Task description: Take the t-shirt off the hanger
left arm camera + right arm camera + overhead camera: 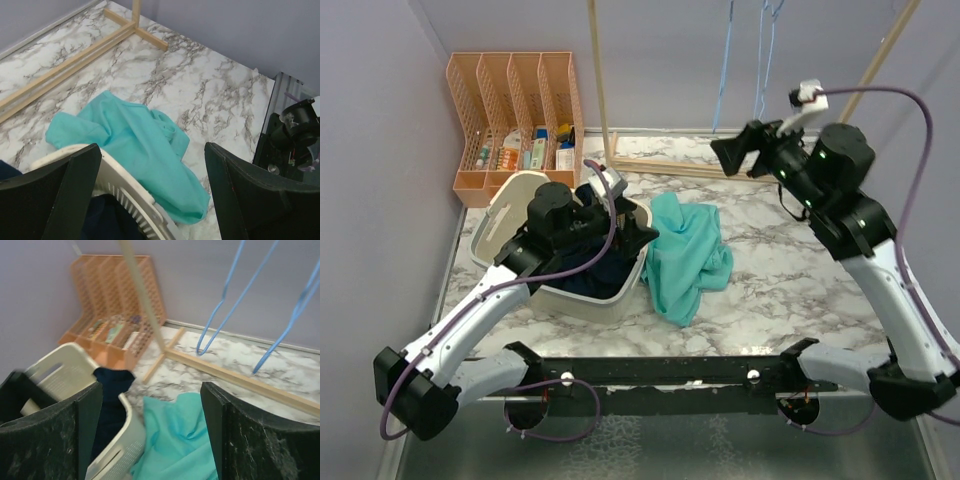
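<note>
Left end effector (152, 150) hovers just beside t-shirt (125, 135).

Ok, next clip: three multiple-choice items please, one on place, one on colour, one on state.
1. Where is the teal fabric t-shirt?
A on the grey-veined marble tabletop beside the white slatted plastic basket; B inside that basket; C over the wooden frame.
2. What colour are the thin wire hangers?
A red; B black; C blue.
3. How is the left pincer?
A shut on the shirt; B open, empty; C shut on the basket rim.
Answers: 1 A, it lies on marble against the basket's outside; 2 C, both look light blue; 3 B, it gapes wide, gripping nothing.
</note>
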Controlling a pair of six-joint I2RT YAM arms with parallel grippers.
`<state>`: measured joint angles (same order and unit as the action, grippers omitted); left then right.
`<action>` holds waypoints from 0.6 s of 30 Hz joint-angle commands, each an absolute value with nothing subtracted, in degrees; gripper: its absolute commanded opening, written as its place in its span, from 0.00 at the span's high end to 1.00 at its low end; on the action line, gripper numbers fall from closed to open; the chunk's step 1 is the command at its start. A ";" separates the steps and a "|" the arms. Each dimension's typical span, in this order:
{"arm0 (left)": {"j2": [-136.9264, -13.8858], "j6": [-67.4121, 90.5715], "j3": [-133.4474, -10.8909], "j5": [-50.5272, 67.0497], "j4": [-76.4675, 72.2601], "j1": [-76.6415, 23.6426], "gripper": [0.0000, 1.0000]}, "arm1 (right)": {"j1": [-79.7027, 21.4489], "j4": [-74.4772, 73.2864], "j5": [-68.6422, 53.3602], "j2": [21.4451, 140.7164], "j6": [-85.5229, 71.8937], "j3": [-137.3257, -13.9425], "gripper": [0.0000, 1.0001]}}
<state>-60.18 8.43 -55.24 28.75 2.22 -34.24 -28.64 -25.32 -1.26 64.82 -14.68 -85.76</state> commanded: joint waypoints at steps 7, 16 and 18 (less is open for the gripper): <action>-80.55 0.87 -75.53 23.38 17.58 -44.55 0.14 | -28.47 -31.44 -31.20 40.50 -16.70 -69.45 0.20; -93.30 3.82 -77.28 4.00 19.50 -51.83 0.01 | -28.48 -35.02 -22.65 28.50 -17.49 -62.94 0.19; -96.08 4.78 -79.98 1.92 20.16 -52.53 0.01 | -28.48 -35.10 -22.25 27.87 -17.61 -62.25 0.19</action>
